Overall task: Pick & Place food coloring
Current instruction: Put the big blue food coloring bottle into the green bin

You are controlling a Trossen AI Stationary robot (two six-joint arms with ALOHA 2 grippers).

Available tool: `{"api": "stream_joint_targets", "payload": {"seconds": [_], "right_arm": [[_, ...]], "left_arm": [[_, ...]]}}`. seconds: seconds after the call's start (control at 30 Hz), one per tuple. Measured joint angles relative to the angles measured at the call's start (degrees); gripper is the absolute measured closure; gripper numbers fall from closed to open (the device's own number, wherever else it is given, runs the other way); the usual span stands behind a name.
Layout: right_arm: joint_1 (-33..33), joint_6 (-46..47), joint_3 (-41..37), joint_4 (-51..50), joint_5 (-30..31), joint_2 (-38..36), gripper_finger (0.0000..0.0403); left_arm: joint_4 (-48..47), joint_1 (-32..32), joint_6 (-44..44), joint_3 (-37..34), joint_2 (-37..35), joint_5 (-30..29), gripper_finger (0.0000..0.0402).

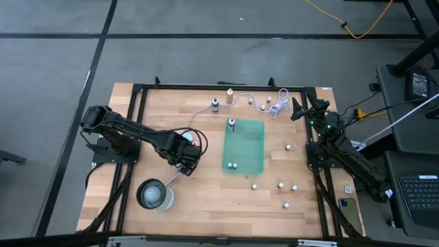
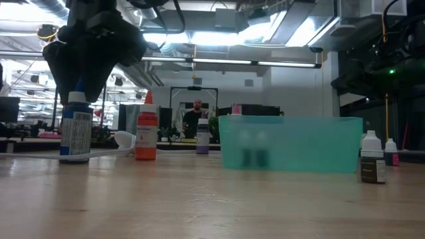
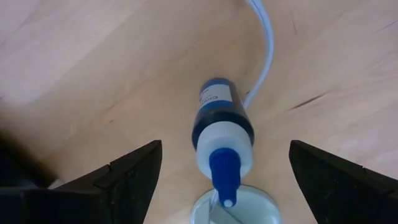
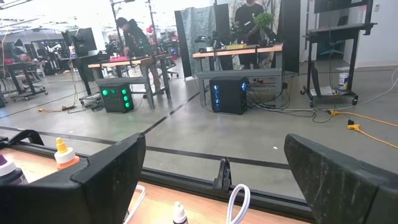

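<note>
A: Left tool point(image 3: 221, 180), wrist view: fingers spread wide, holding nothing, directly over an upright blue food coloring bottle point(image 3: 221, 134) on the counter point(image 3: 93, 68).
B: High view hides that bottle under the arm; other bottles lie scattered, three in the green tray point(image 1: 244, 145). Right tool point(image 4: 214, 180) wide open, empty, at the counter's right side.

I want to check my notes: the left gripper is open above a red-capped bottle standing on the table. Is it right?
Not quite. The left wrist view shows the left gripper open above a blue-capped bottle, not a red-capped one; it stands on the table.
</note>
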Motion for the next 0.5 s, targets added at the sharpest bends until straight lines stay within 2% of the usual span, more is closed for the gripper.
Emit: {"api": "stream_joint_targets", "payload": {"seconds": [0.17,0.5], "right_arm": [[0.01,0.02,0.02,0.01,0.00,0.00,0.0019],[0.02,0.00,0.00,0.02,0.00,0.00,0.0019]], "left_arm": [[0.00,0.01,0.00,0.00,0.00,0.00,0.0093],[-0.04,0.08,0.16,0.00,0.00,-0.24,0.0237]]}}
